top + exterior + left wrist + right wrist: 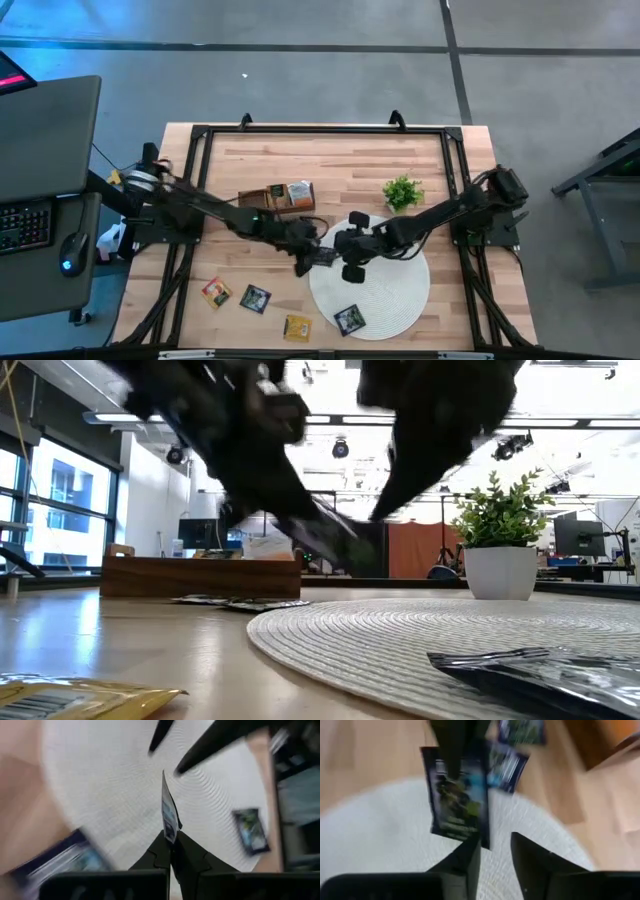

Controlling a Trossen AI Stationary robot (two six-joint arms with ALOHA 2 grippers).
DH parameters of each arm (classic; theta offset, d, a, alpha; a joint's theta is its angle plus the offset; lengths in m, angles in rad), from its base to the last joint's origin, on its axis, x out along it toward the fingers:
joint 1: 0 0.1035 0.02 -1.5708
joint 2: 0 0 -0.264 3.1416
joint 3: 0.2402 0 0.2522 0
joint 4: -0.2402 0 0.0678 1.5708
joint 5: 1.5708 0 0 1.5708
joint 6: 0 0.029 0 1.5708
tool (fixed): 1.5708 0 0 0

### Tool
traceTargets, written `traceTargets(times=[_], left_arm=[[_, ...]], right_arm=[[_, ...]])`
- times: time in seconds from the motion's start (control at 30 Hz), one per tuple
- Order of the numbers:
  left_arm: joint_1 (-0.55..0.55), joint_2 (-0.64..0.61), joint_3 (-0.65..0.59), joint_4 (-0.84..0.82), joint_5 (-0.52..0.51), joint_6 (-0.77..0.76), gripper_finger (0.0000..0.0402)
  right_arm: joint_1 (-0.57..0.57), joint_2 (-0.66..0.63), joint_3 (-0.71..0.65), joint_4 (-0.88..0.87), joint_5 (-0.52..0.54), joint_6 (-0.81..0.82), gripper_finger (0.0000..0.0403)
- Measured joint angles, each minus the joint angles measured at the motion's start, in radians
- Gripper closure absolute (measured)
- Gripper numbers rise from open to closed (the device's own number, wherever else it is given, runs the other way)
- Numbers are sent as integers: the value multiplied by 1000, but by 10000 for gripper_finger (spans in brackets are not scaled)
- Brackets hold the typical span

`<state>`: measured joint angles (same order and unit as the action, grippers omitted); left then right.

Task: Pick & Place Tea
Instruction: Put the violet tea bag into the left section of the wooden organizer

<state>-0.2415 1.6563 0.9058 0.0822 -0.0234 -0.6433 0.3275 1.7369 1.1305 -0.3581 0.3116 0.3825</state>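
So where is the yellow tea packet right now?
High view: the yellow packet lies flat on the wooden table near the front edge, between two black packets, just left of the round white mat.

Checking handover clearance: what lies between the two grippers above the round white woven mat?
In the high view, a dark flat tea packet sits between them: left gripper shut on it, right gripper open beside it, over the mat.

Pale wood-grain table top (pixel 350 160) with a soft sheen; ribbed woven white mat (pixel 420 645), matt and rough. Glossy foil-like black tea packet (pixel 545 672), crinkled yellow tea packet (pixel 70 698), brown wooden tray (pixel 200 574), smooth white plant pot (pixel 503 572).
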Motion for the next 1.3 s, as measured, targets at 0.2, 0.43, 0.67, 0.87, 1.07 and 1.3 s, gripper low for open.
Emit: traceTargets(times=[0.2, 0.43, 0.67, 0.87, 1.07, 1.3], left_arm=[[-126, -270, -1, -425, -367, -13, 400], [-402, -574, -7, -727, -794, -132, 400], [-586, -713, -208, -648, -1115, -198, 401], [-584, -739, -292, -522, -1204, -148, 401], [-583, -736, -298, -486, -1204, -138, 401], [-583, -738, -299, -474, -1231, -139, 401]], right_arm=[[0, -118, 1, 132, 108, -17, 252], [-34, -115, 2, 424, 87, -207, 249], [-189, 42, 1, 856, -141, -243, 264], [-333, 173, 1, 1115, -383, -156, 265], [-394, 274, 81, 1195, -533, -163, 265], [-393, 314, 198, 1107, -654, -203, 266]])
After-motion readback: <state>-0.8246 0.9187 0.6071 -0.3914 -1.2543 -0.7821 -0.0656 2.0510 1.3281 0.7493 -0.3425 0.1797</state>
